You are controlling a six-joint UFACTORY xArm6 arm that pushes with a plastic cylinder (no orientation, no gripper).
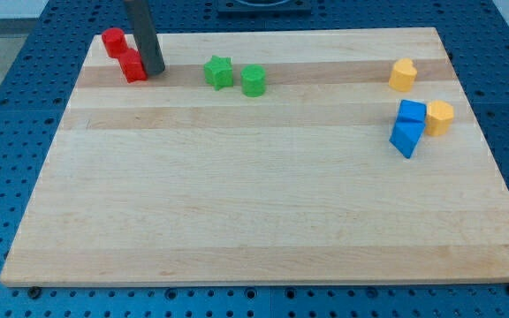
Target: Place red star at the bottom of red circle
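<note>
Red star [132, 66] sits just below red circle [113, 41], touching or nearly so, slightly toward view's right. Placement appears essentially done; possibly needs slight leftward nudge. Tip [155, 72] rests against star's right side. No pincer fitted; state not applicable.

A pale wooden board [263, 194] carries every block. My tip [155, 72] rests near its top-left corner, touching the red star block [132, 66] on the tip's left; the red cylinder block [113, 41] sits just up-left of that. Near the tip's right lie a green star block [218, 71] and green cylinder block [253, 79]. Far right: a yellow heart-like block [402, 75], yellow hexagonal block [439, 117], blue cube [412, 112] and blue wedge-shaped block [405, 138].
</note>
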